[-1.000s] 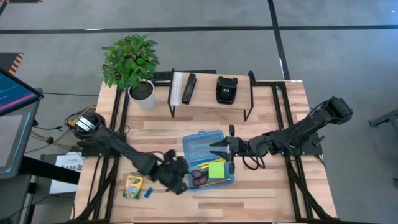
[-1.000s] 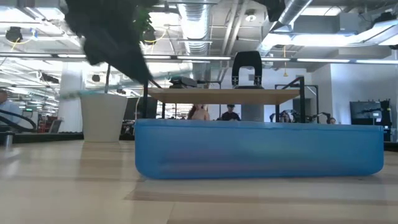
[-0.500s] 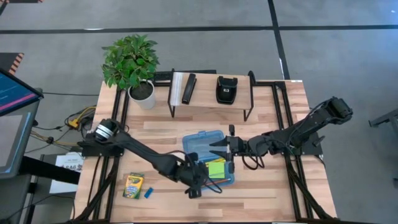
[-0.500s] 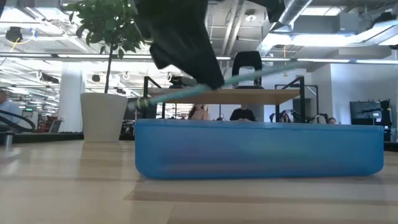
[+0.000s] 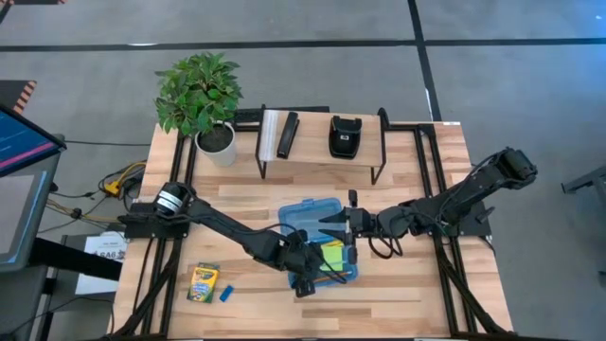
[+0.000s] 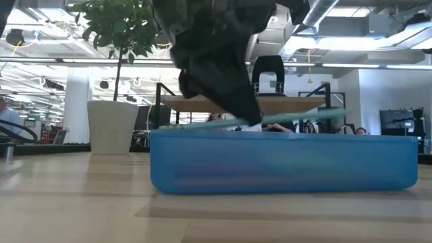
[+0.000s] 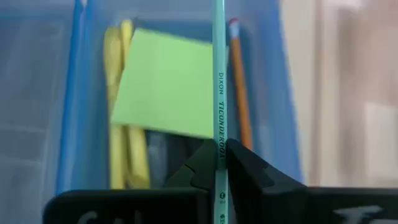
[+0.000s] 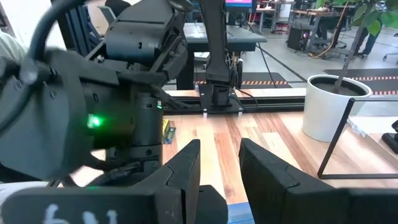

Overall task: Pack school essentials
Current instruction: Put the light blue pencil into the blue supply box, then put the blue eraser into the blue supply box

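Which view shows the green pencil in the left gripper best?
The left wrist view: the green pencil runs lengthwise, clamped in the left gripper over the blue case. The low view shows it side-on above the rim; in the high and right wrist views I cannot make it out.

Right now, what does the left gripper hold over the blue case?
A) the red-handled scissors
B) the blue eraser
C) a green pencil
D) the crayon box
C: the left gripper is shut on a green pencil above the blue case; the crayon box lies on the table.
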You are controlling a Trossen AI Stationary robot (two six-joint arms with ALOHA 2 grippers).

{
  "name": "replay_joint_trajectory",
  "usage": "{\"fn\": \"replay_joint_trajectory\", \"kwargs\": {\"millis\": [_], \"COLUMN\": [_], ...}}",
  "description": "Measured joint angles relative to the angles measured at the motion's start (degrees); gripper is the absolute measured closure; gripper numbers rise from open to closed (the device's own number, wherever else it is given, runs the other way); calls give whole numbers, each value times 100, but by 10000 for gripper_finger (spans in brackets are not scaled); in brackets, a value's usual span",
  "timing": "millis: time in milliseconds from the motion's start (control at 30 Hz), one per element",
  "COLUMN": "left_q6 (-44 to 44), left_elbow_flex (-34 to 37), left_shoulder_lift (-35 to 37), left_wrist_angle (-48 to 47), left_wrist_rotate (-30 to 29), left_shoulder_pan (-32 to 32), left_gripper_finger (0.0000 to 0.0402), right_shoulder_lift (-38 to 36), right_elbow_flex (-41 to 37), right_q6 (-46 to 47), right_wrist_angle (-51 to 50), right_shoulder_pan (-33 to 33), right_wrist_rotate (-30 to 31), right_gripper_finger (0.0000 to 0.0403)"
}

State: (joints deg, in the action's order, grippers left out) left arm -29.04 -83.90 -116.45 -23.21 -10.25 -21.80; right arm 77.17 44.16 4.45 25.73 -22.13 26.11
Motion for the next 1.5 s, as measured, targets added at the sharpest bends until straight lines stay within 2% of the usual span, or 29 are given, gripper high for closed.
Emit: {"fn": "replay_joint_trajectory", "kwargs": {"millis": [300,500,667,767,933,1167,1400,1500], "left_q6": [46,138,-104,-741,-1998,-3373,-4472,-4774], "left_elbow_flex": [0,0,42,281,668,1248,1482,1484], "left_shoulder_lift": [26,307,884,1206,1588,1680,1678,1676], "left_wrist_angle": [192,25,-819,-1379,-2096,-2841,-2909,-3107], "left_wrist_rotate": [148,-42,-1036,-1650,-2199,-2128,-870,-708], "left_shoulder_pan": [-10,-172,-612,-924,-1472,-2221,-2535,-2541], "left_gripper_finger": [296,270,267,266,266,266,265,258], "right_shoulder_lift": [0,0,0,0,0,0,0,0], "right_elbow_flex": [0,2,2,2,2,2,2,2], "right_q6": [2,-43,-48,-49,-56,-39,-39,-39], "right_wrist_angle": [-1,2,1,1,27,105,91,93], "right_shoulder_pan": [1,100,166,154,151,155,166,166], "right_wrist_rotate": [-2,-7,-40,-48,-50,-50,-50,-50], "right_gripper_finger": [269,269,269,269,269,269,269,269]}}
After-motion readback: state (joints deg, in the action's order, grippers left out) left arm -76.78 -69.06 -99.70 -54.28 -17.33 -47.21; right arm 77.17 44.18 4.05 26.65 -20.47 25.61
